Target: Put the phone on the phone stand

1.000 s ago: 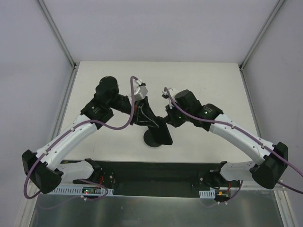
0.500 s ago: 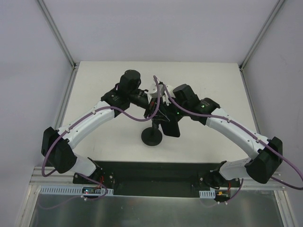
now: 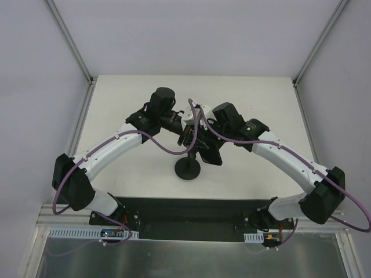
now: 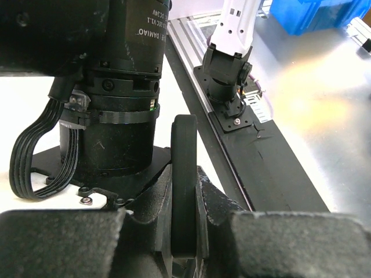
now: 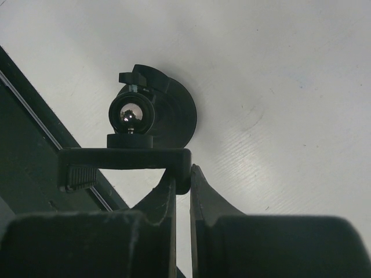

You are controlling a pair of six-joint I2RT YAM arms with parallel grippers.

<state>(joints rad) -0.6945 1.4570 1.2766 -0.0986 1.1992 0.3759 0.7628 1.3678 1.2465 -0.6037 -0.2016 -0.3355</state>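
left arm reached in from the left toward the middle of the table [image 3: 127, 98]. left gripper [image 4: 185, 231] was closed on the phone [image 4: 184, 156]. in the left wrist view the phone stood on edge between the two fingers [image 4: 155, 200], rounded end uppermost. a black motor housing [image 4: 116, 104] of the other arm sat just beside it, on the left of that view.

from above, the phone showed as a dark slab held off the table, over the phone stand [image 3: 188, 168] and slightly to its right. whether phone and stand were touching could not be told.

the stand's disc base [image 5: 177, 116] rested on the table, near the black mounting plate [image 3: 191, 211] at the front edge. in the right wrist view the ball joint [image 5: 130, 114] sat over the base, with the clamp bracket [image 5: 124, 157] lying crosswise below it.

right gripper [image 5: 183, 176] was closed on the right-hand end of the clamp bracket, one finger on either side. right arm reached in from the right. the two grippers were close together above the stand.
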